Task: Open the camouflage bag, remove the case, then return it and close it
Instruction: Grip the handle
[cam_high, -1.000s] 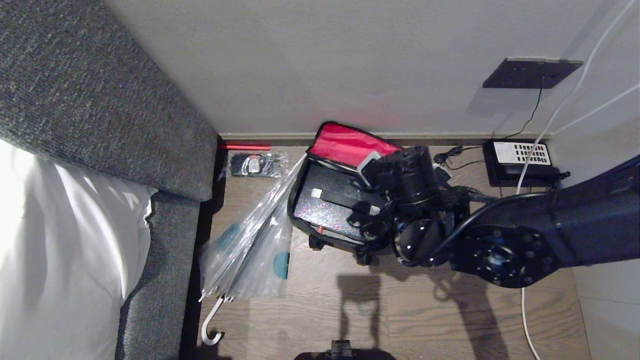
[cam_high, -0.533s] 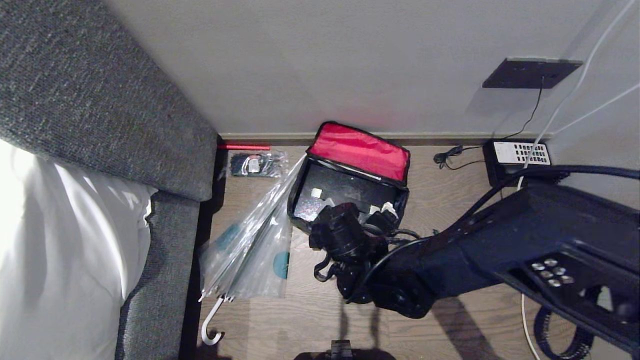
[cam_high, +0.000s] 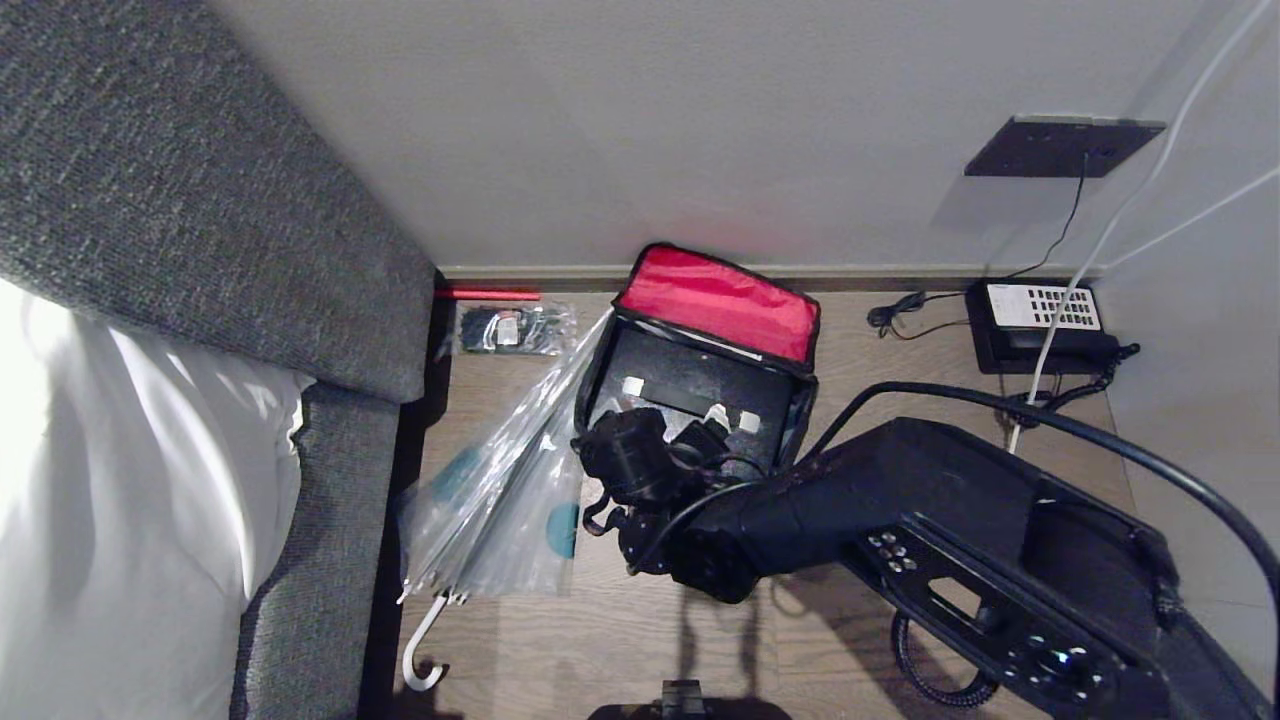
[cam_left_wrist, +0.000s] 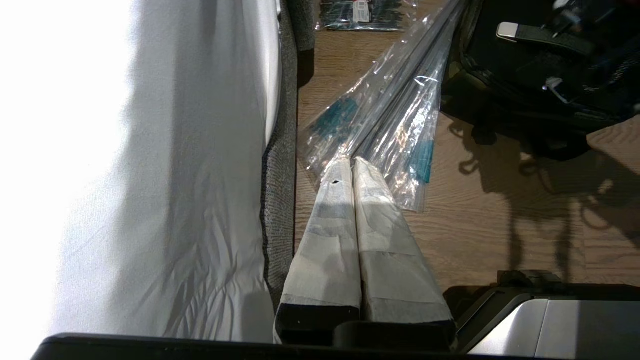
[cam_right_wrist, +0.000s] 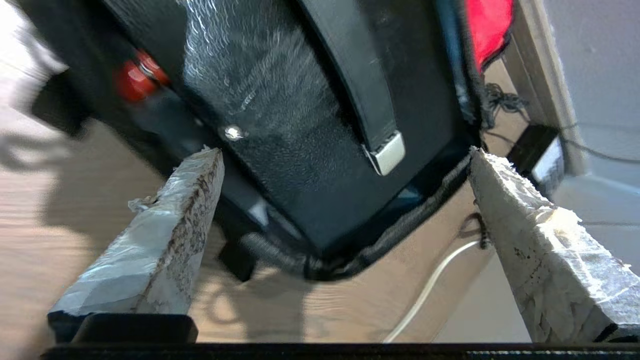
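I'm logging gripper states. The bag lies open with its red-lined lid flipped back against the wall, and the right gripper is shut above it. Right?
Not quite: the right gripper is open, its fingers spread wide, as the right wrist view shows. The rest holds: the bag lies open, its red-lined lid flipped back against the wall.

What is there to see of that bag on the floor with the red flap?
The camouflage bag is a boxy, soft, black-sided bag on the wood floor near the wall. It lies open: its lid is thrown back against the skirting board, showing red lining. Inside sits a black textured case with a strap ending in a silver tip. A clear wrapped umbrella lies against its side. The right end effector hangs open over its near edge, holding nothing.
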